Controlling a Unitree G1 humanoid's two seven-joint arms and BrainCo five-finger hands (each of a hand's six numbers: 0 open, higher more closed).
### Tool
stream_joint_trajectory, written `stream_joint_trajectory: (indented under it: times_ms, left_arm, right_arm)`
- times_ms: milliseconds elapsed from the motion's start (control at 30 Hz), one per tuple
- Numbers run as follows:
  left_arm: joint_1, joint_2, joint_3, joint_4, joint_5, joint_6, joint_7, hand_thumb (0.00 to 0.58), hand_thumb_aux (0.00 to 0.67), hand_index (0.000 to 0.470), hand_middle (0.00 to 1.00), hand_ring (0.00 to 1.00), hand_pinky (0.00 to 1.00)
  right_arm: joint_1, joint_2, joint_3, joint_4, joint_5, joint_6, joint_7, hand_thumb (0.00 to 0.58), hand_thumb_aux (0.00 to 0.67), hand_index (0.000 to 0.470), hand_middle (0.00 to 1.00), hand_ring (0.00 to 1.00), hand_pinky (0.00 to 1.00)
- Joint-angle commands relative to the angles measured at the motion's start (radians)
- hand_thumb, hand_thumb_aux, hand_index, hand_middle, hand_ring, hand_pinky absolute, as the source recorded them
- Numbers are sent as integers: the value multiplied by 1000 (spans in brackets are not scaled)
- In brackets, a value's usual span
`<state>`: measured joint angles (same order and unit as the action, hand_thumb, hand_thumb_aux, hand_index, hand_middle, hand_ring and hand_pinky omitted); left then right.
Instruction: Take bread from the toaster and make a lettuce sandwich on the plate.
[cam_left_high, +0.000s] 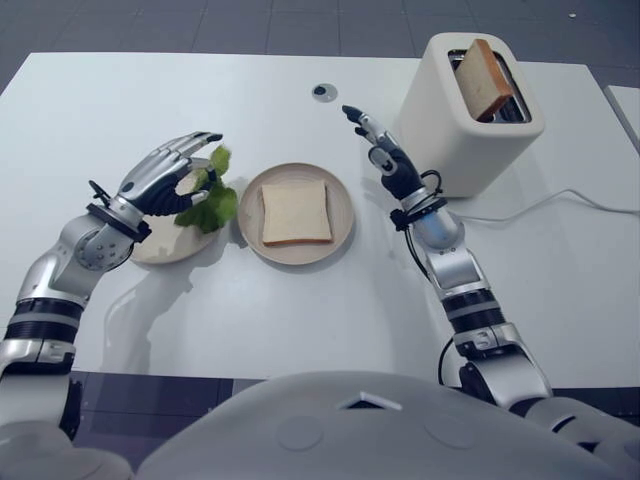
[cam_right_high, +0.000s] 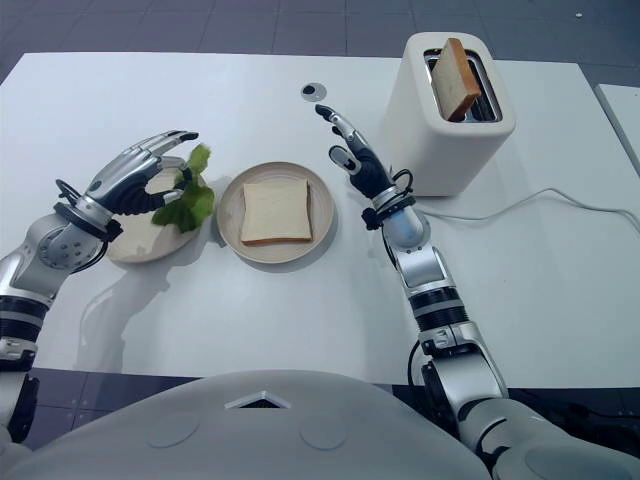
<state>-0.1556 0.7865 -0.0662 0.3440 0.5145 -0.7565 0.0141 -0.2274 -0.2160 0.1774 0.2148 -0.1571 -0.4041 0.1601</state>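
Closest in, the left hand (cam_left_high: 165, 178) sits over a small pale dish (cam_left_high: 150, 250) on the white surface (cam_left_high: 300, 310), its fingers curled around a green lettuce leaf (cam_left_high: 210, 203) that hangs on the side facing the other hand. Whether the leaf touches the dish I cannot tell. Just beside that hand, toward the robot's right, lies a round beige plate (cam_left_high: 343, 215) with one white bread slice (cam_left_high: 296, 212) flat in its middle, bare on top. Across the plate from it, the right hand (cam_left_high: 383, 158) is raised with fingers spread and straight, holding nothing. Just beyond and to the right of its fingertips stands a cream toaster (cam_left_high: 445, 135), a toasted bread slice (cam_left_high: 484, 80) sticking up, tilted, from the slot. Farther off, ahead of those fingertips, a dark round grommet (cam_left_high: 324, 92) is set in the surface.

By my reading the lettuce step is in hand: the base slice is placed, the leaf gripped but not yet laid. The next move calls for carrying the leaf sideways over the plate and releasing it so it lies within the slice's edges; a limp leaf may cling to the fingers. After that the right hand would need to close on the upright slice in the toaster and lift it straight out for the top.
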Motion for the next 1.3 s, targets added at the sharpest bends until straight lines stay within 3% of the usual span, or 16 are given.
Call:
stream_joint_trajectory:
  times_ms: [33, 400, 633, 667, 700, 967, 1100, 1200, 1300]
  left_arm:
    - [-59, -69, -47, 12, 26, -15, 13, 580, 670, 470, 0, 0, 0]
    - [-147, -255, -252, 62, 104, -48, -29, 580, 670, 470, 0, 0, 0]
    - [-165, -280, -283, 121, 129, -49, -7, 580, 670, 470, 0, 0, 0]
    - [-167, -282, -281, 126, 137, -43, 7, 456, 360, 253, 0, 0, 0]
    - [-170, -283, -276, 130, 141, -37, 18, 0, 0, 0, 0, 0, 0]
    - [-167, -304, -216, 114, 10, -63, 24, 0, 0, 0, 0, 0, 0]
    - [-157, -310, -175, 90, -112, -82, -5, 0, 0, 0, 0, 0, 0]
    - [-158, -307, -157, 108, -113, -78, -4, 0, 0, 0, 0, 0, 0]
    - [-163, -311, -149, 119, -110, -80, -7, 0, 0, 0, 0, 0, 0]
  right_arm:
    - [-4, 1, -19, -11, 5, 0, -1, 0, 0, 0, 0, 0, 0]
    - [7, 4, -31, -28, 1, 7, 6, 0, 0, 0, 0, 0, 0]
    - [15, 6, -27, -50, -5, 17, 8, 0, 0, 0, 0, 0, 0]
    - [15, 6, -26, -51, -5, 17, 9, 0, 0, 0, 0, 0, 0]
    - [15, 5, -26, -54, -4, 18, 10, 0, 0, 0, 0, 0, 0]
    - [26, -17, -74, -234, -107, 1, -74, 0, 0, 0, 0, 0, 0]
    - [11, -91, -239, -443, -296, 15, -211, 0, 0, 0, 0, 0, 0]
    - [-20, -193, -347, -417, -473, 81, -317, 0, 0, 0, 0, 0, 0]
    - [-39, -270, -371, -310, -593, 201, -345, 0, 0, 0, 0, 0, 0]
